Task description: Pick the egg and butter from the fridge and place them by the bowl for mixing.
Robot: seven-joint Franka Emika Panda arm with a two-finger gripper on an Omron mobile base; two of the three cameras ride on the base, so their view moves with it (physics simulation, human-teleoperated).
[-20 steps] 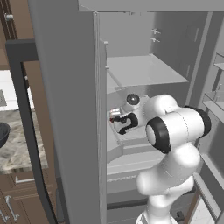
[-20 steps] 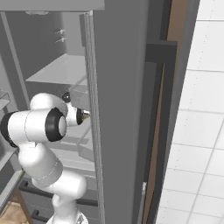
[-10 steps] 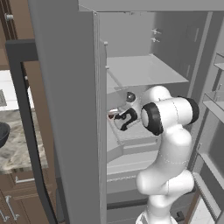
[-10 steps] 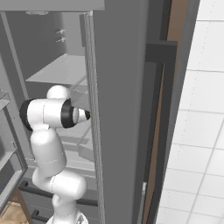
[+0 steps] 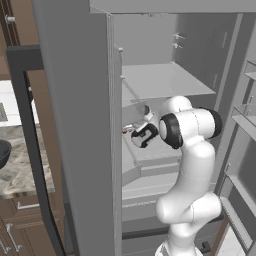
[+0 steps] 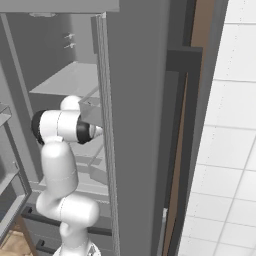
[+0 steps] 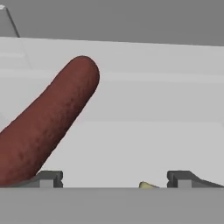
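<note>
We're early: nothing out of the fridge (image 5: 80,125) yet. Gripper (image 7: 114,179) spread wide, empty, on a shelf. Butter (image 7: 148,185) peeks between the fingertips, probably; dark red oblong (image 7: 48,118) alongside. Egg, then bowl (image 5: 4,152) drop-off remain.

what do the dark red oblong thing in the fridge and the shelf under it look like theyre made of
Dark red oblong item: a matte, finely speckled skin with rounded ends, like a sausage or similar food; the rendering leaves it open. Fridge shelf: smooth, pale grey, evenly shaded with no grain, probably plastic or painted metal. The yellow sliver between the fingertips is likely the butter, too little showing to judge.
</note>
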